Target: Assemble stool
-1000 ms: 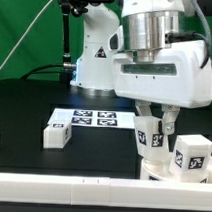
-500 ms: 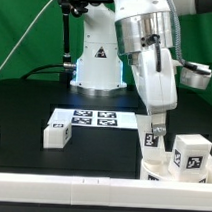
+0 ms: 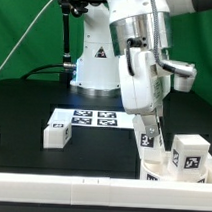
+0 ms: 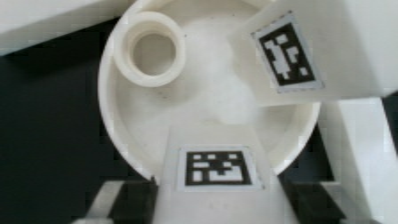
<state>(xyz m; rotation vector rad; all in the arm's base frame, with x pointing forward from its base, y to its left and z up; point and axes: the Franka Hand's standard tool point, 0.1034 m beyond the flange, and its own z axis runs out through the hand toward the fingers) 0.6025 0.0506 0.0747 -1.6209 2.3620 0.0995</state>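
in the gripper [image 3: 150,134], leg [image 4: 217,167], over seat [image 4: 199,105]

Exterior view: low, near table level, facing arm base, mid-range. Wrist view: above jaws, looking down, very close. Shared: seat [image 3: 156,171] [image 4: 205,95] below jaws, leg [image 3: 149,138] [image 4: 217,168] between jaws.

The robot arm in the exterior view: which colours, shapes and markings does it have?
The arm is glossy white, with rounded shells and a silver metal cylinder near the wrist. The gripper has a white boxy body and two narrow fingers.
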